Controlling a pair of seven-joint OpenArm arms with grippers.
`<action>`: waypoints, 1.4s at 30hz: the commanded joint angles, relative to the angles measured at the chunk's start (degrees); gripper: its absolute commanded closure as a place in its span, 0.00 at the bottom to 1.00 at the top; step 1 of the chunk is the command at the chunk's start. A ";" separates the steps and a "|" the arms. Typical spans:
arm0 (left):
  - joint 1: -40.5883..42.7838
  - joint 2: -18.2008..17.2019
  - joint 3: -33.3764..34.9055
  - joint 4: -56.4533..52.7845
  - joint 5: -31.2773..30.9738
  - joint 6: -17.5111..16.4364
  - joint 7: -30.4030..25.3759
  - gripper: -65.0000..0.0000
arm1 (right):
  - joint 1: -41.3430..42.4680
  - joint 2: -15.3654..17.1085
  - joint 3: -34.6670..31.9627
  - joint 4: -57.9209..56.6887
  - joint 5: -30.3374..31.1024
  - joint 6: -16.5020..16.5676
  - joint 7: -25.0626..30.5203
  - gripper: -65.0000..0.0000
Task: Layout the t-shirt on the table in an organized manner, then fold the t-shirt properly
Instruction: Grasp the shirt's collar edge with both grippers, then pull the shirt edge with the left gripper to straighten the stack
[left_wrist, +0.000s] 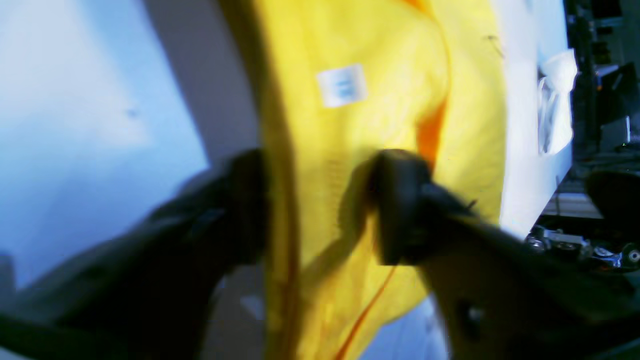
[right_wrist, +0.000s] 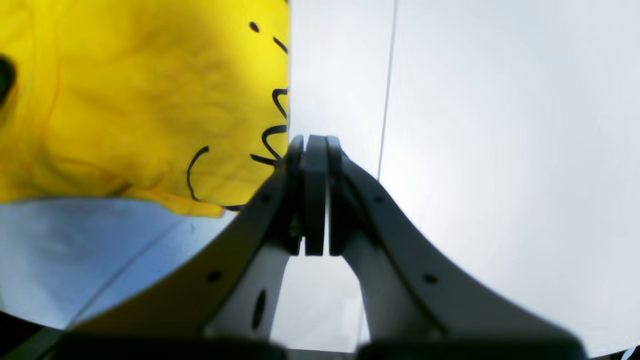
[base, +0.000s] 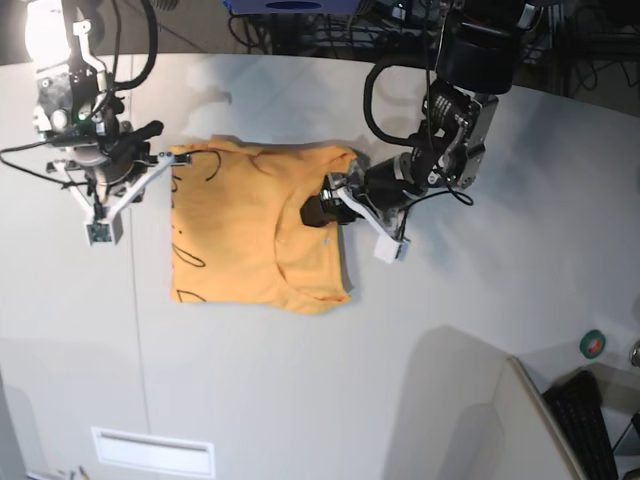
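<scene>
The orange t-shirt (base: 250, 230) lies folded into a rough square on the white table (base: 450, 350), its black lettering along the left side. My left gripper (base: 318, 212) is at the shirt's right edge. In the left wrist view its dark fingers (left_wrist: 400, 200) stand apart astride a fabric edge of the shirt (left_wrist: 380, 90), below the small white tag (left_wrist: 342, 85). My right gripper (base: 172, 160) is at the shirt's upper left corner. In the right wrist view that gripper (right_wrist: 315, 142) is shut, just beside the lettered edge (right_wrist: 125, 100), with nothing visible between the pads.
A thin dark seam line (right_wrist: 387, 90) runs across the table. A green tape roll (base: 593, 344) and a keyboard (base: 590, 420) sit at the lower right. A white label (base: 152, 452) lies near the front edge. Cables and equipment crowd the back edge.
</scene>
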 joint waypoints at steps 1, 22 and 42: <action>-1.18 -0.03 0.02 -0.44 0.30 0.31 0.23 0.67 | 0.13 0.21 1.09 1.00 -0.16 1.44 1.10 1.00; -26.06 -17.53 59.36 3.78 13.13 0.13 0.41 1.00 | -2.77 -2.16 10.06 0.91 -0.16 7.07 1.18 1.00; -29.14 -8.83 70.09 4.13 43.55 -5.93 -13.66 1.00 | -3.83 -6.30 10.15 -6.03 -0.33 7.07 1.27 1.00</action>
